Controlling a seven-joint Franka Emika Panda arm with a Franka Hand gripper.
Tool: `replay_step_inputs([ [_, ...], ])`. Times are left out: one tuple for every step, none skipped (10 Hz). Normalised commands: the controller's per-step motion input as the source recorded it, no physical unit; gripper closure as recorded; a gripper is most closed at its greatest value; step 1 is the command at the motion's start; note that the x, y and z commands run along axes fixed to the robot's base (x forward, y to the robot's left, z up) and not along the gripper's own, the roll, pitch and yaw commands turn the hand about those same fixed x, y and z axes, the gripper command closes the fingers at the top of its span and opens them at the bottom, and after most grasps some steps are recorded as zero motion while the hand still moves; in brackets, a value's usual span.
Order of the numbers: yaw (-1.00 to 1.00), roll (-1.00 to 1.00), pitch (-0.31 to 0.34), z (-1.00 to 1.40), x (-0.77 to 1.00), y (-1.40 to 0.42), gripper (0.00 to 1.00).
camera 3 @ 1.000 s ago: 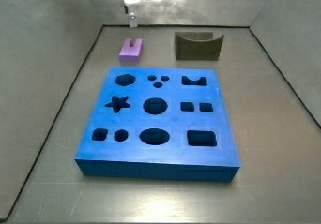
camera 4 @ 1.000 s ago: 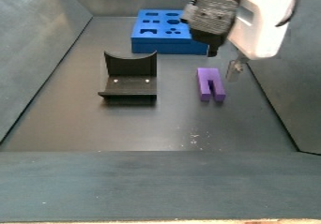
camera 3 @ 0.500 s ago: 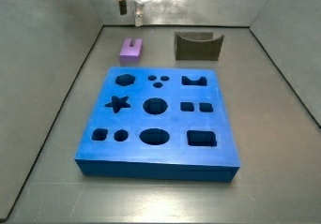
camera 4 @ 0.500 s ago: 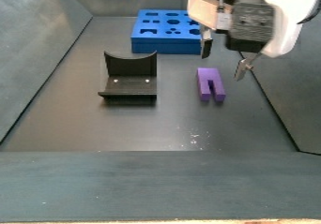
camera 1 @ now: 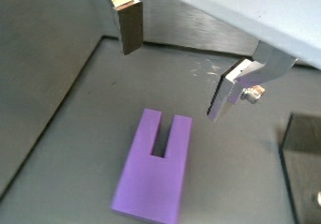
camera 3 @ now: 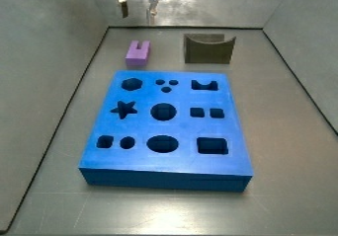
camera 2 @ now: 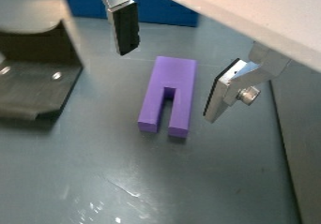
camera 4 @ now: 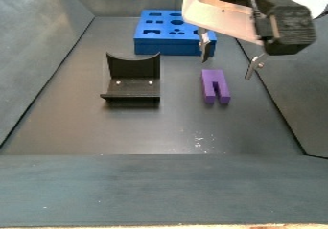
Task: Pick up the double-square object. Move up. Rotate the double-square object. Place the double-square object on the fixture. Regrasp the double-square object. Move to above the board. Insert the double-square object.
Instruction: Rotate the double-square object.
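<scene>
I see my gripper (camera 2: 175,64) hanging above the floor with its fingers (camera 1: 130,28) spread apart and nothing between them. The double-square object (camera 2: 174,97) lies flat on the floor under it, beside the fixture (camera 4: 130,80). The board (camera 3: 169,125) rests apart from both.

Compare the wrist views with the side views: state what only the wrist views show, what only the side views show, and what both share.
Only the wrist views show the open gripper close up, its fingers apart above the floor.

Only the side views show the whole board, with its cut-out holes, and the gripper's height above the floor.

Both show the double-square object lying flat, ungrasped, and the fixture beside it.
</scene>
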Motion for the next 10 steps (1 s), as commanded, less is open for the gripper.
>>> replay_step_inputs([
  [1.0, 0.01, -0.034, -0.04, 0.04, 0.0, 0.0],
  [1.0, 0.01, -0.038, -0.04, 0.04, 0.0, 0.0],
  [1.0, 0.01, -0.042, -0.04, 0.04, 0.0, 0.0],
  [1.0, 0.01, -0.051, -0.04, 0.04, 0.0, 0.0],
  [1.0, 0.02, -0.063, -0.04, 0.04, 0.0, 0.0],
  [0.89, 0.02, -0.077, -0.04, 0.04, 0.0, 0.0],
  [0.65, 0.02, -0.076, -0.04, 0.04, 0.0, 0.0],
  [0.38, 0.02, -0.075, -0.04, 0.03, 0.0, 0.0],
  [0.28, 0.02, -0.073, -0.04, 0.03, 0.0, 0.0],
  [0.0, 0.0, 0.0, -1.0, 0.0, 0.0, 0.0],
])
